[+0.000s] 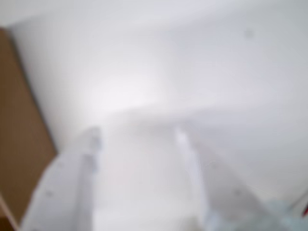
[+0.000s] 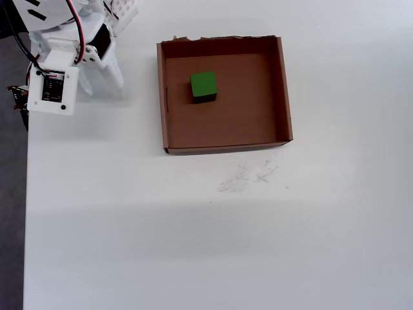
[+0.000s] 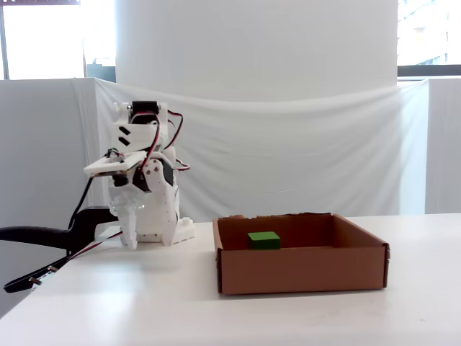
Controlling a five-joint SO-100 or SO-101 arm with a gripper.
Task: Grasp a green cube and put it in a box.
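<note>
The green cube [image 2: 202, 85] lies inside the box [image 2: 284, 90], in its upper left part in the overhead view. In the fixed view the cube [image 3: 263, 240] shows just above the box's front wall [image 3: 302, 270]. My white gripper [image 2: 103, 87] is folded back by the arm's base at the table's top left, well left of the box and apart from it. In the blurred wrist view the gripper [image 1: 137, 132] has its two fingers spread over bare white table with nothing between them.
The arm's base [image 3: 151, 223] stands at the table's left end, with a circuit board and wires [image 2: 51, 87] beside it. The table's left edge [image 2: 26, 194] runs close by. A brown blur [image 1: 19, 144] fills the wrist view's left edge. Faint scuff marks [image 2: 248, 175] lie below the box.
</note>
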